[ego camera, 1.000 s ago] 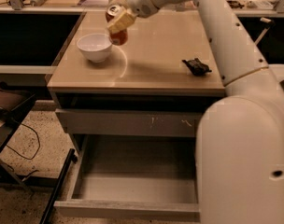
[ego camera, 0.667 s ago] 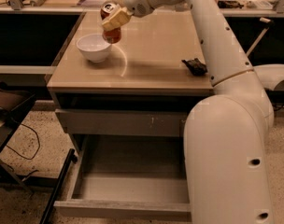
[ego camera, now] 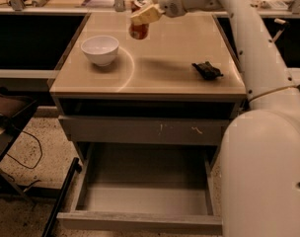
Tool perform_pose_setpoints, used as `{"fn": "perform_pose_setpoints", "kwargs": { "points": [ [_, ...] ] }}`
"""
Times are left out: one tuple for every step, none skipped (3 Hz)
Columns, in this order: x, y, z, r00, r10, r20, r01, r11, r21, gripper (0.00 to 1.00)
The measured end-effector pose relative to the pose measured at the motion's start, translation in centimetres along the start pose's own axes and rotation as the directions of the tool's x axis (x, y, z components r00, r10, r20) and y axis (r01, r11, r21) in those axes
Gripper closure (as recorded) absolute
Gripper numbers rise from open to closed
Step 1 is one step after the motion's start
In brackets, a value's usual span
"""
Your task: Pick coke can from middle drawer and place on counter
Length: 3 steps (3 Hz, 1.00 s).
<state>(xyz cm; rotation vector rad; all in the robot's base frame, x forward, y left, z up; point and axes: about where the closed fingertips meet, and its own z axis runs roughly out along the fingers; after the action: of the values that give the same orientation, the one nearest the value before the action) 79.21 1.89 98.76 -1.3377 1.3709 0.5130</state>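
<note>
Red can clamped in gripper fingers, held above counter (near bowl); drawer open, bare; picking judged done; setting-down outstanding.

One hand above the counter, one coke can, one bowl, one black object.

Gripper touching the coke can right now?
Touching. Camera view shows the gripper clamped on the coke can, a pale finger lying across its upper half with no gap, above the far edge of the counter.
</note>
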Motion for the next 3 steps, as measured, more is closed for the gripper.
{"fn": "perform_pose_setpoints", "kwargs": {
  "points": [
    [0.0, -1.7, -4.0, 0.999, -0.013, -0.03, 0.015, 0.9971, 0.075, 1.0],
    [-0.7, -0.9, -5.8, 0.99, -0.067, -0.126, 0.073, 0.9966, 0.039, 1.0],
    [-0.3, 2.2, -6.5, 0.975, -0.107, -0.195, 0.094, 0.9929, -0.073, 1.0]
  ]
}}
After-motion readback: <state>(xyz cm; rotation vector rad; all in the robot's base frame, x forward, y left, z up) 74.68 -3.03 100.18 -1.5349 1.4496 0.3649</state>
